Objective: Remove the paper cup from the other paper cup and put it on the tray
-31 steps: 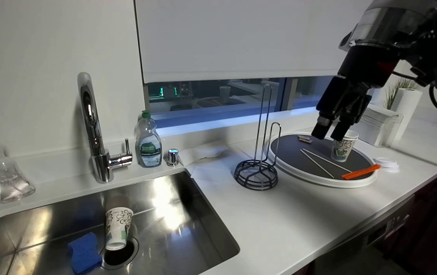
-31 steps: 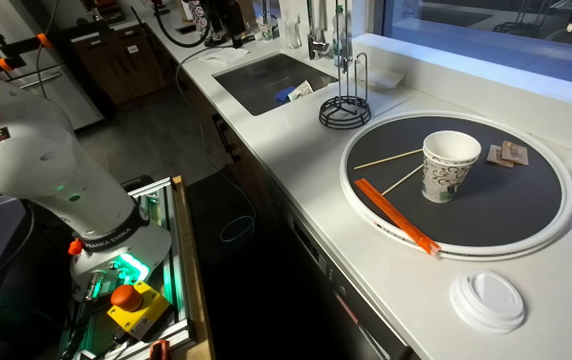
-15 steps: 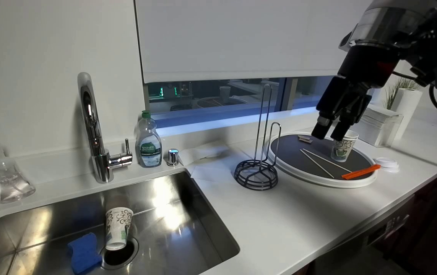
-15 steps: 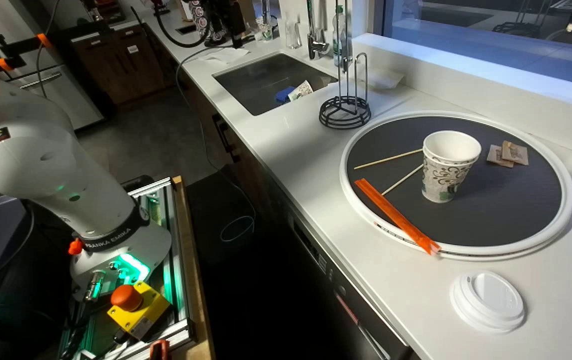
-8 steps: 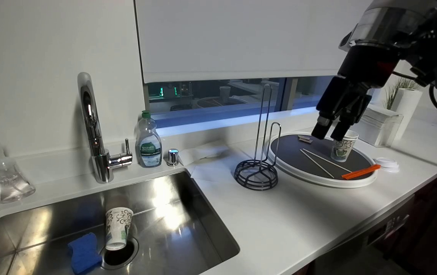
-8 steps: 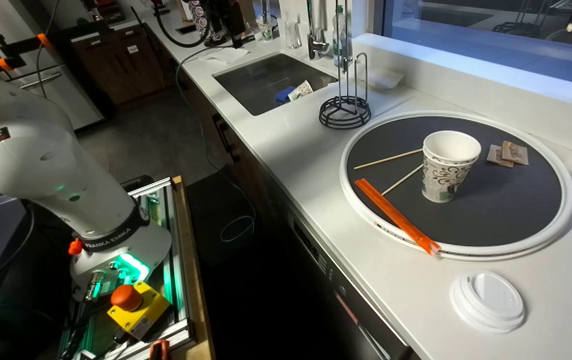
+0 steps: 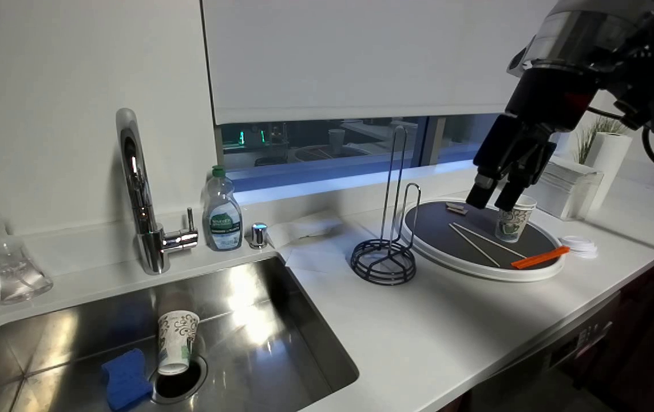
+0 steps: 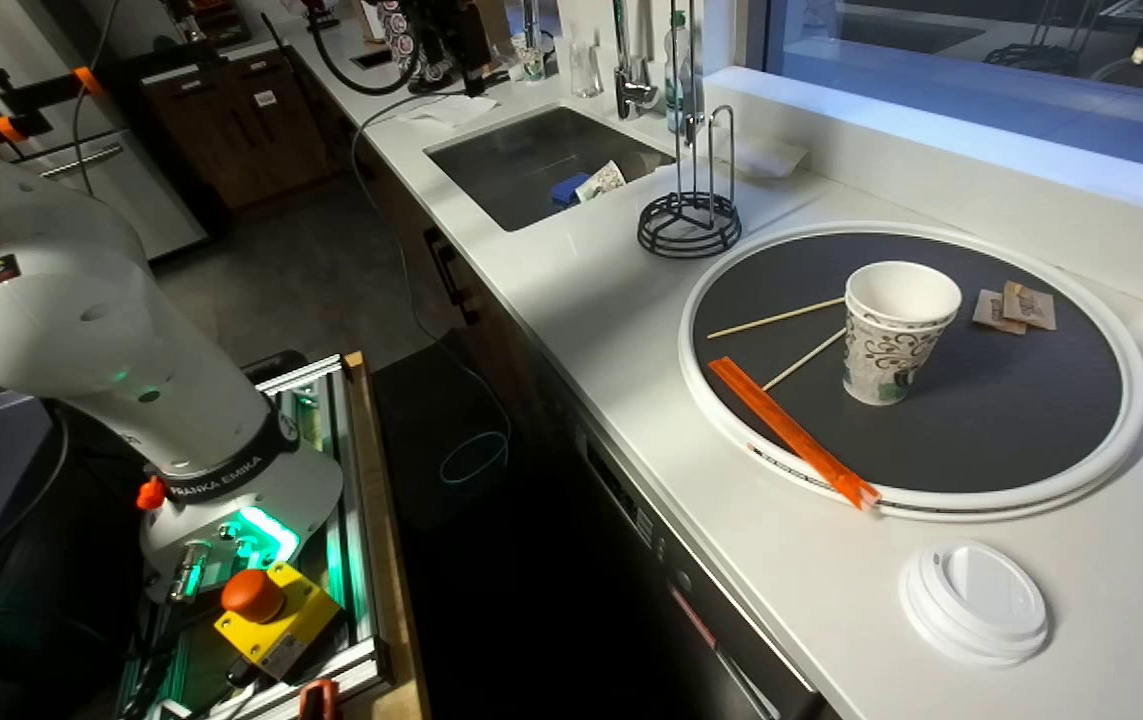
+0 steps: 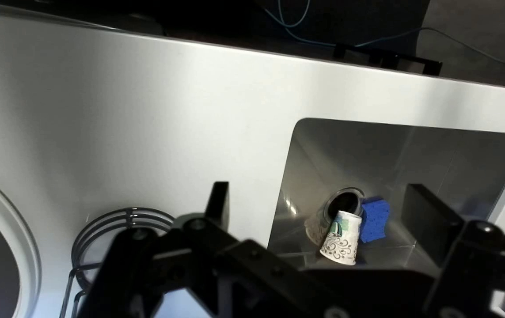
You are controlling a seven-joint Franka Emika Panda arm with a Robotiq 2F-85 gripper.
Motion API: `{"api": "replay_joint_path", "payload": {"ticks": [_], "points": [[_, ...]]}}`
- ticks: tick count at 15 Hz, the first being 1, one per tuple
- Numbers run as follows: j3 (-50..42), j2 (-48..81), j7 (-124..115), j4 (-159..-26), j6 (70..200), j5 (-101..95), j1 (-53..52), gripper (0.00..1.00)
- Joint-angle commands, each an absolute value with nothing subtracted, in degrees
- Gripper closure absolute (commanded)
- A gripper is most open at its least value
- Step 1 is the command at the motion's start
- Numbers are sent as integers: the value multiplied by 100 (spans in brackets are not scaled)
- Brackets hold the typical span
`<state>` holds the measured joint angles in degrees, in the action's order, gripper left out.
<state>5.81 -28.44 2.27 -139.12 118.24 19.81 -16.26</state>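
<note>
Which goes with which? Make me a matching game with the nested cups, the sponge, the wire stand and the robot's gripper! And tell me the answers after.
Things
1. sponge
2. gripper
3. wire stand
4. nested cups

Clues
A. open, holding nothing
B. standing upright on the tray
C. blue, in the sink
D. on the counter, between the sink and the tray

Right pairs: 1-C, 2-A, 3-D, 4-B

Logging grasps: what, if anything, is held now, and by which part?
Nothing: the fingers stand apart; the paper cup seen between them in the wrist view lies in the sink.
</note>
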Motion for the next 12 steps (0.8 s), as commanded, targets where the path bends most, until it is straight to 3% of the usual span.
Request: {"api": "replay_joint_path", "payload": {"ticks": [1, 12], "points": [[703, -2859, -105, -13927, 11866, 1766, -1284, 0], [32, -2101, -1039, -13461, 13029, 119, 644, 0]]}}
